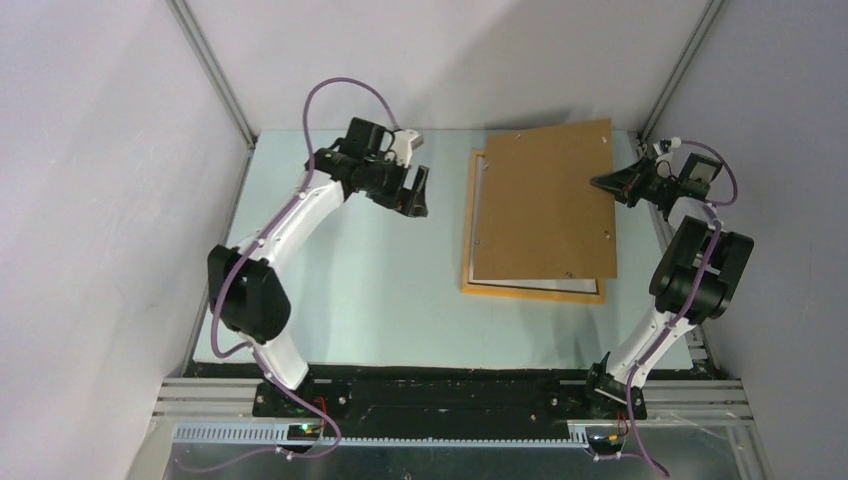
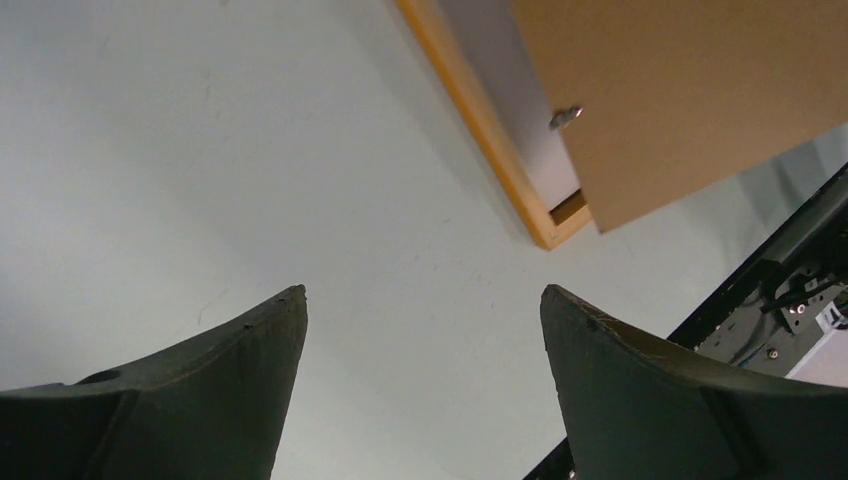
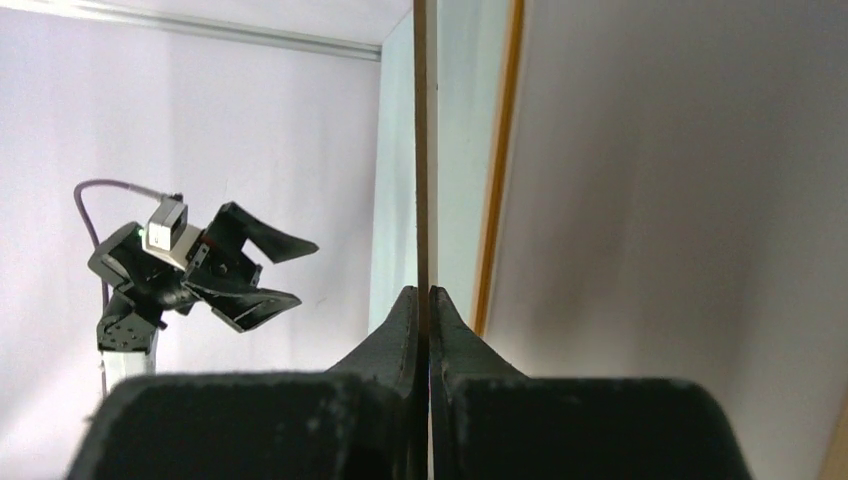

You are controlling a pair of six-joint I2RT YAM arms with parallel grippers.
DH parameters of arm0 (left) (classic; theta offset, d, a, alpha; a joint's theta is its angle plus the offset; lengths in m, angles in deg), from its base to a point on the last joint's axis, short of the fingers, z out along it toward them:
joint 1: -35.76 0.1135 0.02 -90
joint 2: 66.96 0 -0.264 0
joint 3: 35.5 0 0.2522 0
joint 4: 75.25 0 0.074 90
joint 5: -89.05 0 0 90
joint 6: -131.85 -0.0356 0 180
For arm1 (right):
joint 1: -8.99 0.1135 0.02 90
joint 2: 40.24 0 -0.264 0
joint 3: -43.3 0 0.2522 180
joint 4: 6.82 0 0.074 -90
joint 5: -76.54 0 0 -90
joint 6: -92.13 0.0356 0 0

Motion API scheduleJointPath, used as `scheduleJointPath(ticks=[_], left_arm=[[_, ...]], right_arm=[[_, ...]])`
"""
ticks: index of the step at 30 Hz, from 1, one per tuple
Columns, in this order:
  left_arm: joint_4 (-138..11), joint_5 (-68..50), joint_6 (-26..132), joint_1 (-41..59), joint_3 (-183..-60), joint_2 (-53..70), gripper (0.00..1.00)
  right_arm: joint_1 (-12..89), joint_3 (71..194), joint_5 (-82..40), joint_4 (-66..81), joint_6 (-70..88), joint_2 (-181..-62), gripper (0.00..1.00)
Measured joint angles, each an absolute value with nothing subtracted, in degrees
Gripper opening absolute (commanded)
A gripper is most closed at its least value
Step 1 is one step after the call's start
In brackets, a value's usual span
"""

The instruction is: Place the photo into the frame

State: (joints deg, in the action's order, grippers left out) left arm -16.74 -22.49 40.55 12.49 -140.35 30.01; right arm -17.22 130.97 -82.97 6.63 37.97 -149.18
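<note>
One frame [image 1: 530, 294] flat by the bench's far right corner. One white sheet lies inside it, I judge the photo [image 2: 512, 100] back-up, so insertion looks done. Left to do: seat the one backing board [image 1: 545, 200], pinched at its edge by my right tool [image 1: 600, 182]. Left tool [image 1: 417, 192] released, empty.

One frame [image 1: 530, 294] is counted on the tabletop [image 1: 380, 290], and one board [image 1: 545, 200] over it. One white sheet [image 1: 530, 285] is seen inside the frame. Several metal tabs are made out on the board. Two arms are counted, left arm [image 1: 290, 215] and right arm [image 1: 690, 270], and two grippers, left gripper [image 1: 415, 192] and right gripper [image 1: 605, 182].
</note>
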Motion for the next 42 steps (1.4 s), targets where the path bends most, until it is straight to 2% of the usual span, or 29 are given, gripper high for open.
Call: scheduleJointPath(ticks=[6, 15, 42], left_arm=[[-17.44, -22.03, 42.3, 5.65, -146.42, 36.46, 0.91], [-17.48, -21.94, 45.14, -1.41, -148.41, 42.42, 0.91], [-18.09, -25.42, 48.11, -7.0, -150.53, 46.36, 0.91]], right_arm=[[-15.72, 128.83, -84.18, 3.94, 41.22, -144.44, 0.0], [-14.8, 127.37, -84.9, 1.38, 44.87, -140.81, 0.0], [-14.91, 126.05, -84.88, 0.38, 46.69, -139.02, 0.0]])
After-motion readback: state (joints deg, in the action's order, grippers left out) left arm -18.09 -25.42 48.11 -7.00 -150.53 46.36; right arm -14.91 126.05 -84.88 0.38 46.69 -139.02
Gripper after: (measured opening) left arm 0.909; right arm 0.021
